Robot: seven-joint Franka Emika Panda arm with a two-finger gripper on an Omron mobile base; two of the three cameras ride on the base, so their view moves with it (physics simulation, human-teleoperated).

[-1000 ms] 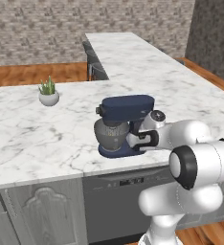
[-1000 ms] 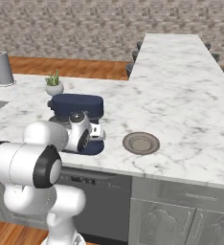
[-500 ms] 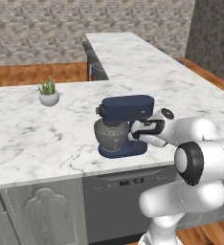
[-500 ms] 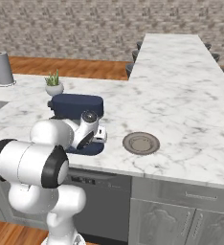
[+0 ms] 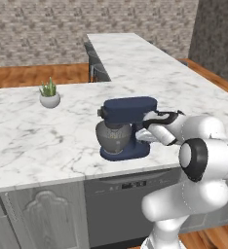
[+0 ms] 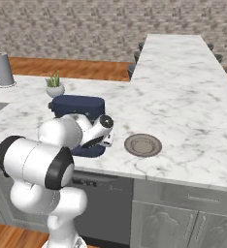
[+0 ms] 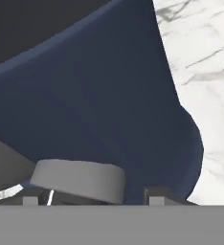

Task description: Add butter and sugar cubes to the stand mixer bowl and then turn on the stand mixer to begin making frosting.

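Note:
The navy-blue stand mixer (image 5: 128, 111) stands near the counter's front edge, also seen in the right base view (image 6: 78, 105). The dull-grey stand mixer bowl (image 5: 112, 137) sits under its head, and the bowl's inside is hidden. My gripper (image 5: 141, 135) is near the top of the mixer's column, on the side away from the bowl. In the right base view the gripper (image 6: 105, 141) is beside the mixer's column. In the hand view the gripper (image 7: 92, 198) is open. A round grey knob (image 7: 78, 179) on the navy body (image 7: 99, 100) lies between its fingertips (image 7: 154, 195).
A flat round grey plate (image 6: 142, 144) lies on the marble counter (image 5: 33, 141) just right of the mixer. A small potted plant (image 5: 49, 95) stands at the back left. A grey cylinder (image 6: 3, 69) stands far left. A dishwasher front (image 5: 128, 206) is below the counter edge.
The hand has shifted a little to the right along the mixer's rear, and the elbow has swung outward. The mixer, bowl and plate stay put.

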